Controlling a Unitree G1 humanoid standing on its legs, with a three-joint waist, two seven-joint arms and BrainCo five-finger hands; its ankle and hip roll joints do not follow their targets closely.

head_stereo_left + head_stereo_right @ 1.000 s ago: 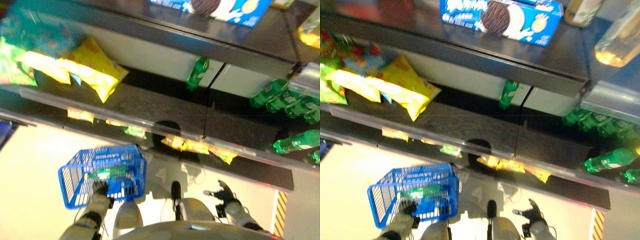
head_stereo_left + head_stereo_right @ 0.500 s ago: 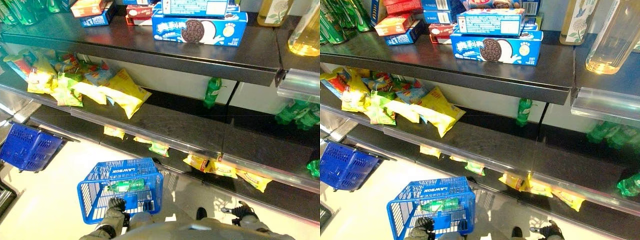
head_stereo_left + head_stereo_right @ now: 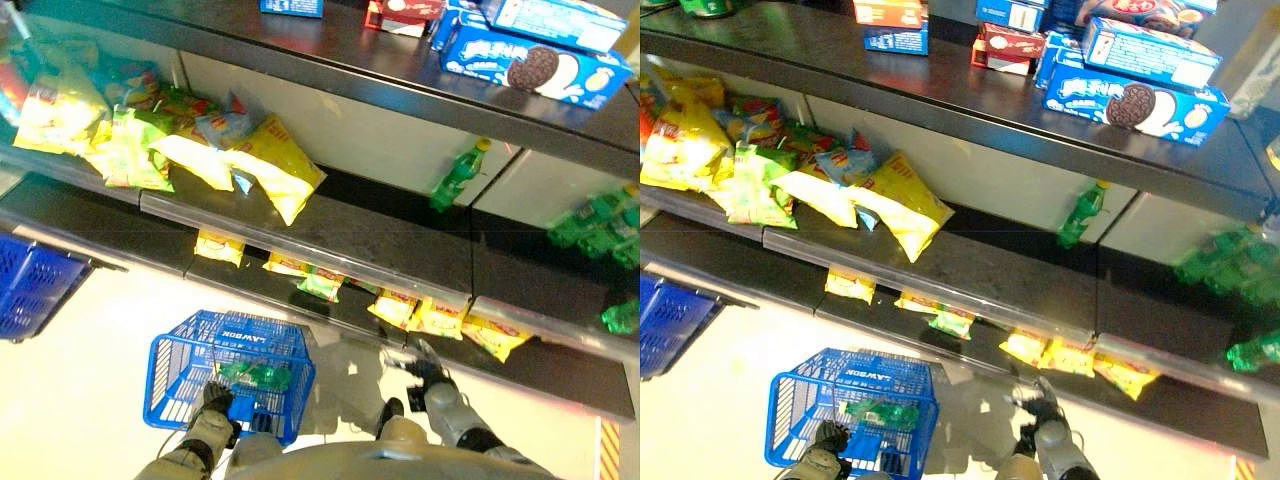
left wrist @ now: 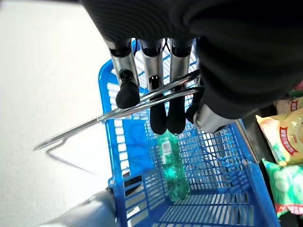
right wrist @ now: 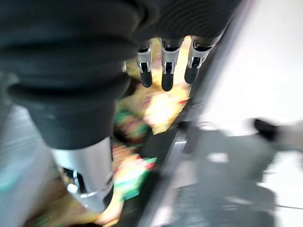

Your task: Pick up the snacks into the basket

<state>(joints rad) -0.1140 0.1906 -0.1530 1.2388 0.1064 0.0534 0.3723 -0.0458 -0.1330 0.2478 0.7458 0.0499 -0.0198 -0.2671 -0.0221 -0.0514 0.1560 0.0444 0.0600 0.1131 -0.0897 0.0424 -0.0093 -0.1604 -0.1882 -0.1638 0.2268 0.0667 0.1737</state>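
Where the pale floor (image 3: 90, 400) meets the dark shelving, a second blue basket (image 3: 25, 290) sits at the far left, in front of the lowest shelf. Above it, the middle shelf (image 3: 330, 235) carries a heap of yellow and green snack bags (image 3: 150, 150) on its left half, the biggest yellow bag (image 3: 275, 170) lying at the heap's right end. The top shelf (image 3: 940, 85) holds red and blue boxes, with a blue cookie box (image 3: 1135, 100) toward the right.

On the floor in front, the blue wire basket (image 3: 190, 350) hangs from the left hand (image 3: 217, 400), whose fingers (image 4: 158, 101) curl round the thin metal handle (image 4: 118, 113). A green bottle (image 4: 173, 165) lies in the basket; no snack bag is seen inside it.

Along the lowest shelf (image 3: 540, 365), small yellow packets (image 3: 420, 315) lie in a row, a green one (image 3: 320, 287) among them. The right hand (image 3: 425, 372) is just in front of these packets, fingers (image 5: 163, 66) fairly straight and spread, holding nothing. Further right, a green bottle (image 3: 455, 180) stands at the back of the middle shelf, and more green bottles (image 3: 595, 220) lie at the far right.
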